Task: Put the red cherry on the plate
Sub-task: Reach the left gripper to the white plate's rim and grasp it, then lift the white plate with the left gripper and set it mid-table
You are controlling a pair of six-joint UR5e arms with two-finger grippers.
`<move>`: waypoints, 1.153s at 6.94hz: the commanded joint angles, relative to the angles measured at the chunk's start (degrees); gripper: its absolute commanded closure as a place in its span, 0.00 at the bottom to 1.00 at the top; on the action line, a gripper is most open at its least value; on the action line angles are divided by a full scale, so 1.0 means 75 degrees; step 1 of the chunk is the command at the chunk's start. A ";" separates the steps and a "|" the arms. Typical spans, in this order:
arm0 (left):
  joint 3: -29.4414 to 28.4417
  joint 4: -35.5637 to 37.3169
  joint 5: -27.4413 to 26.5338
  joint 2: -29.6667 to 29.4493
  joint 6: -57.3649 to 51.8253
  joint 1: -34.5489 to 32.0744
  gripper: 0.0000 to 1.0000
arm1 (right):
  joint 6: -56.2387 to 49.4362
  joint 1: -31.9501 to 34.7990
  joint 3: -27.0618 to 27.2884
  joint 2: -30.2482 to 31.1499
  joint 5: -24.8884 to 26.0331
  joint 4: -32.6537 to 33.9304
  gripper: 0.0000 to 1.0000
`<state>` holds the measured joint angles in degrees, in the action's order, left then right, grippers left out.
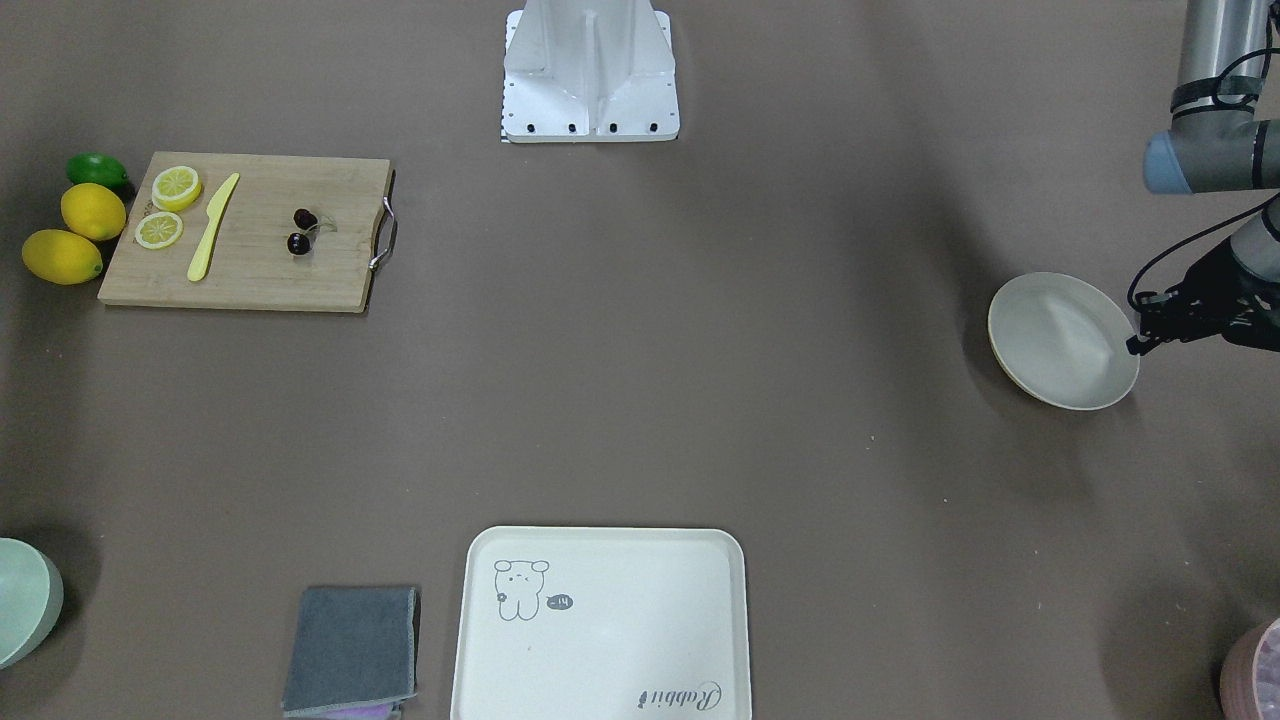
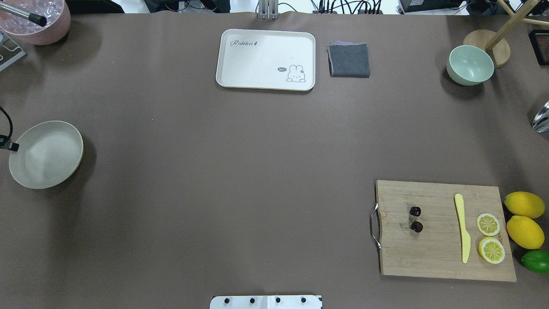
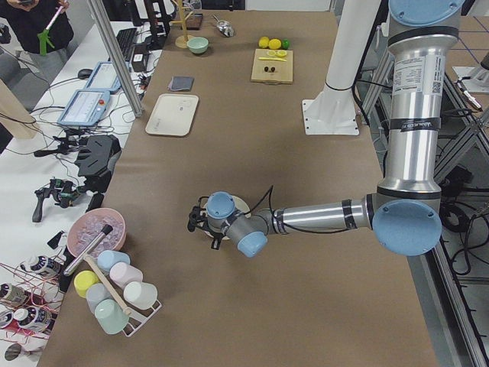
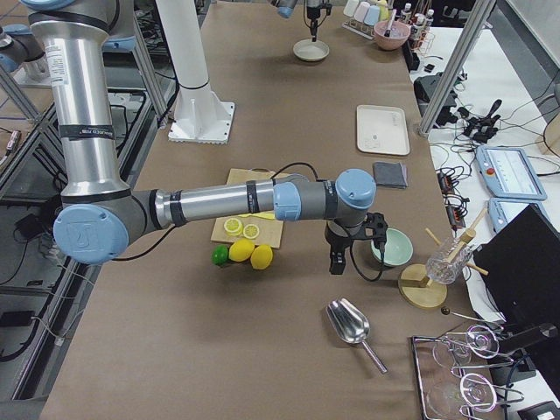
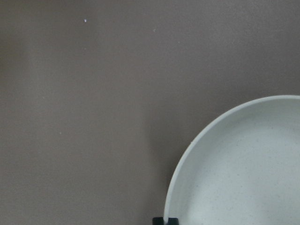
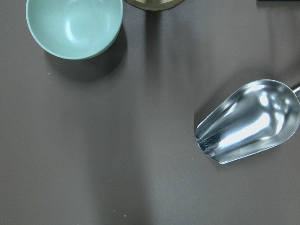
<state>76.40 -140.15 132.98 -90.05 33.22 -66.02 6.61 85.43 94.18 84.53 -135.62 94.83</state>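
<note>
Your left gripper [image 1: 1136, 344] sits at the plate's [image 1: 1055, 340] 9 o'clock rim, seen overhead; it is nearly closed. Your right gripper [image 4: 336, 262] points down, wide open.

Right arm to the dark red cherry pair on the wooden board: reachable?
Likely yes: the dark red cherry pair lies uncovered, clear of the yellow knife; right tool hovers beyond the yellow lemons.

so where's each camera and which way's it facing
Front-facing: across the table, facing robot base; left gripper by plate.
Overhead: behind base, looking forward; shares plate, red cherry with front-facing.
Exterior left: table end, left arm near.
Exterior right: opposite end, right arm near.
Left wrist: down on plate rim.
Right wrist: down on green bowl, scoop.
</note>
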 commanded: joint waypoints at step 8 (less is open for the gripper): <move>0.2470 0.2835 -0.2139 -0.3222 0.6686 0.2927 1.00 | -0.0014 -0.0420 0.0320 -0.0079 0.0012 -0.0023 0.00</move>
<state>94.03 -123.06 122.81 -109.69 77.36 -49.90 6.41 83.42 95.57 83.98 -135.60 94.73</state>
